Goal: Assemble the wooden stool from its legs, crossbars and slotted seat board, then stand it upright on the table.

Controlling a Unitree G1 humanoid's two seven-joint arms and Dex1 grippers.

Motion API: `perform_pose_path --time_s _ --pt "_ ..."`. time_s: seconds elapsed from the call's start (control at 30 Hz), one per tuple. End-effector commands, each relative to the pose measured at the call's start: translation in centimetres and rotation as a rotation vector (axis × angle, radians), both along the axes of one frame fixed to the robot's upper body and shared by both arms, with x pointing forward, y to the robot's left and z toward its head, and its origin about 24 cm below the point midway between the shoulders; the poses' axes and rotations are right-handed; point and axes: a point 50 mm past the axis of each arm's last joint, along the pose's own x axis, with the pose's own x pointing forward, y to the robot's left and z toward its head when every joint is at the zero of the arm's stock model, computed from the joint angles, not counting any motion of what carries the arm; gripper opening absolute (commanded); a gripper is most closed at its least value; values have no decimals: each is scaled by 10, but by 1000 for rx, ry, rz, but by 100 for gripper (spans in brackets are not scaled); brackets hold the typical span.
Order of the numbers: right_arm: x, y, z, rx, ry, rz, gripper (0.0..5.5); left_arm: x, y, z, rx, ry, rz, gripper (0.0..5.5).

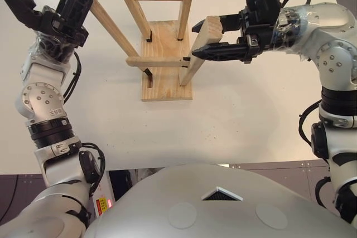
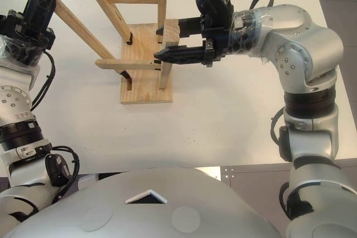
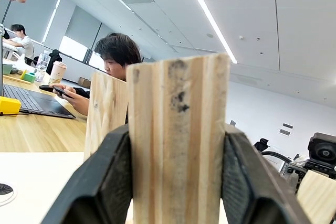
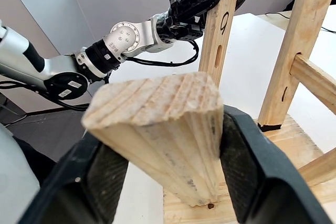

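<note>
Legs (image 1: 134, 9) of pale, grainy timber, square in section, upper ends cut off at the picture's edge; slotted seat board (image 1: 167, 85) flat on white table (image 1: 251, 115), three legs standing in its slots; left gripper (image 3: 176, 177) clamped on slanting leg (image 1: 109, 20); right gripper (image 1: 197, 40) clamped on near leg (image 1: 191, 71) at its top end; crossbar (image 1: 156, 61) joined only to the near leg

You're in an open-plan office: beyond your white table (image 1: 251, 110) runs a long wooden desk (image 3: 37, 135) carrying an open laptop (image 3: 31, 103) and a lidded cup (image 3: 58, 71), under a panelled ceiling (image 3: 262, 35) with strip lights (image 3: 207, 17).
</note>
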Motion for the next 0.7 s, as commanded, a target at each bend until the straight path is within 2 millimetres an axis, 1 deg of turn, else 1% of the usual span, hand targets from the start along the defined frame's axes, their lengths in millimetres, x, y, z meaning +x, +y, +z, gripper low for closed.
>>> perform_pose_path --time_s 0.03,0.13,0.23,0.4,0.47,0.53,0.63,0.7 --pt "8 -5 -11 -70 17 -48 223 -6 -5 -9 6 22 -20 201" --pt "9 -6 -12 -77 15 -47 220 -15 -1 -21 41 72 -38 201" --pt "9 -8 -15 -84 17 -44 218 -23 11 -23 105 102 -44 201" --pt "7 -9 -17 -87 20 -46 216 -34 32 -21 267 164 -126 201" --pt "5 -8 -18 -85 23 -44 216 -40 41 -20 349 199 -194 201" --pt "2 -8 -20 -83 27 -42 216 -46 45 -16 437 232 -277 201" --pt "-1 -7 -22 -81 33 -44 216 -47 54 -12 521 256 -338 201" --pt "-3 -7 -24 -82 35 -45 216 -46 57 -5 585 252 -374 201"
